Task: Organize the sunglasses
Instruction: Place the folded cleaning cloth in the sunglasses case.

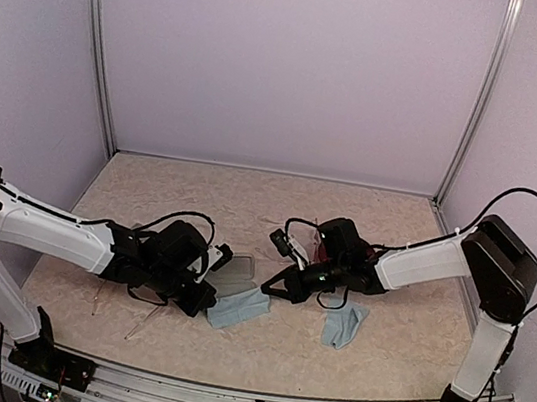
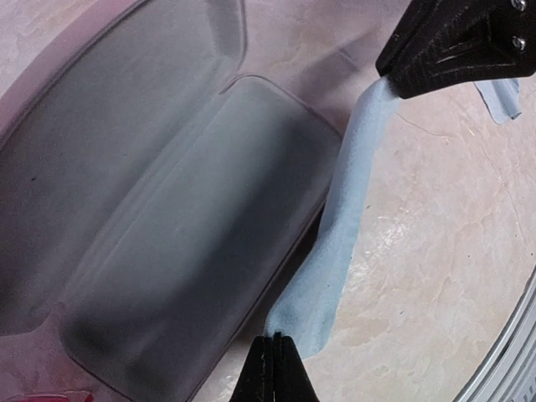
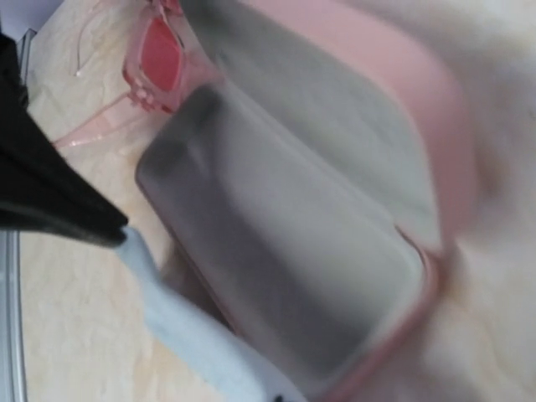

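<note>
sunglasses (image 3: pixel 159 59) lie beside the open case (image 3: pixel 285 251); left fingers (image 2: pixel 261 378) pinch cloth (image 2: pixel 343 234).

Right wrist view: case (image 3: pixel 285 251) motion-blurred, far rim smeared. Red-pink sunglasses (image 3: pixel 161 54) cut by top edge, one lens showing. Own fingertips off bottom edge.
Left wrist view: case cut by left and top edges. Far end of light-blue cloth (image 2: pixel 335 243) hidden in right gripper (image 2: pixel 398 74).
Top view: case mostly hidden between wrists. Red-pink sunglasses mostly under left arm (image 1: pixel 62 231). Pale clear pair (image 1: pixel 144 326) too thin to trace.
</note>
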{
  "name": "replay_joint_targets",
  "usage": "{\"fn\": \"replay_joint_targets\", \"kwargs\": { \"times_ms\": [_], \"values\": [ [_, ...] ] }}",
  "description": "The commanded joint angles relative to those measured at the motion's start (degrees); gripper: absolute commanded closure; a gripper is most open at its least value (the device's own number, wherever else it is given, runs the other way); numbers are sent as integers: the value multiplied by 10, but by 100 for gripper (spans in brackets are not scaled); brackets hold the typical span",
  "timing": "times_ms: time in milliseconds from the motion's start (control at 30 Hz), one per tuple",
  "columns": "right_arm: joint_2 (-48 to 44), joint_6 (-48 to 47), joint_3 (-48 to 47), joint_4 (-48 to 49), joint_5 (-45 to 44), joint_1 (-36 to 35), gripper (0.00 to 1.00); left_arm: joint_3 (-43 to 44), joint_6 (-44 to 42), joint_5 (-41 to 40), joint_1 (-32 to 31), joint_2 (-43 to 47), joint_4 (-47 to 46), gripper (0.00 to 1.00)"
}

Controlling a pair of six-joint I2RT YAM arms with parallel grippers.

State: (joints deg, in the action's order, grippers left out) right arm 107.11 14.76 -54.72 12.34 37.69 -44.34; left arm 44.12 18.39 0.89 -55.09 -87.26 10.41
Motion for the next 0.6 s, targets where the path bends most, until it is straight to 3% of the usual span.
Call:
{"fn": "replay_joint_targets", "kwargs": {
  "times_ms": [0,567],
  "values": [
    [33,5,-43,7,0,-17,100,-12,-13,-13,22,24,32,100],
    [105,21,-124,15,-17,-42,100,-14,6,-67,64,47,66,100]
  ]
}}
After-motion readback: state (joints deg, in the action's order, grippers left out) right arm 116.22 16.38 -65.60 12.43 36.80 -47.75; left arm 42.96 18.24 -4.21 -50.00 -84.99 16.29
